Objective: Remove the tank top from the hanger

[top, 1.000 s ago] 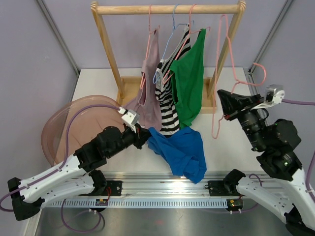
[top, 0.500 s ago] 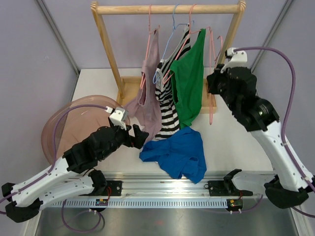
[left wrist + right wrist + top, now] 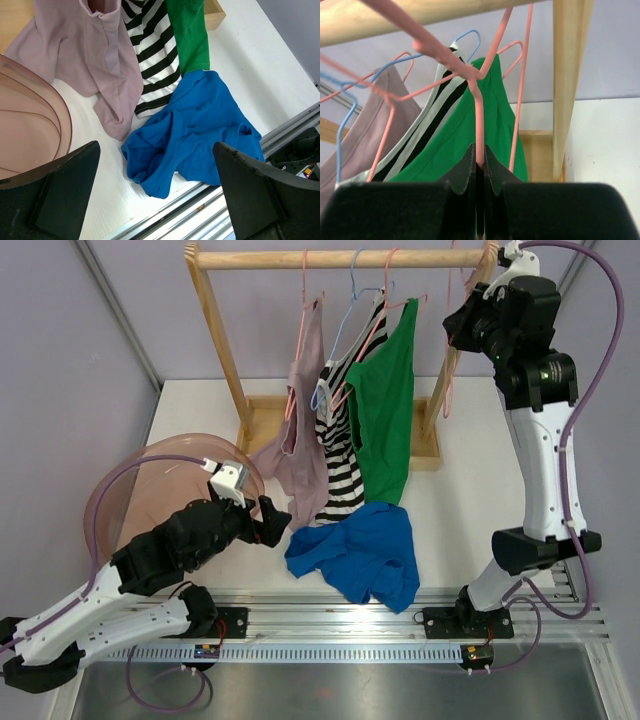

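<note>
The blue tank top (image 3: 360, 552) lies crumpled on the white table near the front rail, free of any hanger; the left wrist view shows it as well (image 3: 200, 125). My left gripper (image 3: 272, 521) hovers just left of it, open and holding nothing (image 3: 156, 150). High at the right end of the wooden rack's rail (image 3: 340, 257), my right gripper (image 3: 462, 325) is shut on the bare pink hanger (image 3: 447, 380). In the right wrist view the hanger's wire (image 3: 479, 120) runs up from between the shut jaws of the gripper (image 3: 480, 160) toward the rail.
A mauve top (image 3: 305, 430), a striped top (image 3: 340, 465) and a green top (image 3: 385, 410) hang on the rack. A pink translucent basin (image 3: 130, 490) sits at the left, and the rack's right post (image 3: 470, 330) stands beside the right gripper.
The left gripper opened, dropped the blue tank top on the table and drew back to the left. The right arm carried the pink hanger over to the rail's right end.
</note>
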Tool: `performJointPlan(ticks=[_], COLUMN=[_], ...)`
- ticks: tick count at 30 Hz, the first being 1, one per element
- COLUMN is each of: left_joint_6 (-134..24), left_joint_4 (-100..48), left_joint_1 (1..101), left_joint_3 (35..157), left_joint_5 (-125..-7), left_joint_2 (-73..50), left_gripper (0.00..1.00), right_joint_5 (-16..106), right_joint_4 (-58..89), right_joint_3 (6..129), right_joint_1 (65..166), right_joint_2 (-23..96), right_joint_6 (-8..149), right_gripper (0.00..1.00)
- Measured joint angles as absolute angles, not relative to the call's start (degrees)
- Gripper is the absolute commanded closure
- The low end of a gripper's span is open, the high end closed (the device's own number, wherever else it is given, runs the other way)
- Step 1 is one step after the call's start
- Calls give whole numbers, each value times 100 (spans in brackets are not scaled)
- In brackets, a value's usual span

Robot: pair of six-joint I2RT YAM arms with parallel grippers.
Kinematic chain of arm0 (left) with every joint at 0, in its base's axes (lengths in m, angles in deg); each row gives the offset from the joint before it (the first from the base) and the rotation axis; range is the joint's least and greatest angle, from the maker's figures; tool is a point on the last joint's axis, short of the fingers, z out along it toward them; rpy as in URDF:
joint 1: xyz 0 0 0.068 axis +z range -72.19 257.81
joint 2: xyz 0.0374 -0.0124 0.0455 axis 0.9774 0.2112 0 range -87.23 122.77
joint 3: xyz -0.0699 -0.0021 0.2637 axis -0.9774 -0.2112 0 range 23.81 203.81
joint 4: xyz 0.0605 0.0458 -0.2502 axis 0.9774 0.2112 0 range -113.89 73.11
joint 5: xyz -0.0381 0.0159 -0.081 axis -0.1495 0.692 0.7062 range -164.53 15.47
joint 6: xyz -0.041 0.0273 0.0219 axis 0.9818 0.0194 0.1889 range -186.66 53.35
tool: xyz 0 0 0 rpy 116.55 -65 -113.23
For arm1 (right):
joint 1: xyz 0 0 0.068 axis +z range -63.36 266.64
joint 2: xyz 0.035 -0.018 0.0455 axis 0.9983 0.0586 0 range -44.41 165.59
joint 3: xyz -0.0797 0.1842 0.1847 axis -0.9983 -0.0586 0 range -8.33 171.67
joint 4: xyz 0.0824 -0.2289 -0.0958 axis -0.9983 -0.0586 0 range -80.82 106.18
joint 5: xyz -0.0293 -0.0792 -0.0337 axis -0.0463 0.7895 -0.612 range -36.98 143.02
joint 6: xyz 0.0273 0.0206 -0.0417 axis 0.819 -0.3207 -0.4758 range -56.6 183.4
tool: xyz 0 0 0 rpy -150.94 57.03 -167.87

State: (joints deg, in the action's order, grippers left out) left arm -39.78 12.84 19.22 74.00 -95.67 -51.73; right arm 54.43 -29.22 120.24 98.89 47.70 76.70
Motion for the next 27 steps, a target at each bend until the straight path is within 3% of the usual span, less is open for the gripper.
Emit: performJointPlan(ticks=[6,12,13,14,16,18,19,20,22,27], left_joint_6=[-3980,-3983,-3985,-3985,-3985,-3985,-3985,-3987,-3994,-4096], left_joint_4=[1291,1262,1234,1197,1070,865,764,642,454,-93], left_joint_1=[1909,1898,1896,1891,1872,1799,1749,1679,1555,1196], left_joint_3=[7400,7400,7400,7400,7400,7400,7400,7400,7398,7394], left_joint_5=[-9618,-9580,-9554,-9513,-9408,-9307,-9264,-9229,-9176,-9097], left_joint_2=[-4996,-4840,-4803,-4760,-4639,-4414,-4287,-4128,-3811,-3033], left_gripper=[1,1,1,1,1,1,1,1,1,1], right_joint_5=[4815,4584,4581,4579,4581,4579,4581,4575,4560,4468], right_joint_4=[-3453,-3644,-3641,-3602,-3600,-3598,-3600,-3569,-3526,-3252], right_joint_3=[13430,13259,13146,13034,12903,12827,12789,12684,12361,11060], right_joint_1=[9476,9373,9371,9371,9371,9371,9371,9371,9371,9371], right_joint_2=[6104,6316,6270,6217,6134,6064,6029,5949,5688,4515], right_joint_6=[7679,7727,7738,7753,7805,7818,7827,7823,7845,7851], right_gripper=[100,96,87,63,48,25,21,5,1,0])
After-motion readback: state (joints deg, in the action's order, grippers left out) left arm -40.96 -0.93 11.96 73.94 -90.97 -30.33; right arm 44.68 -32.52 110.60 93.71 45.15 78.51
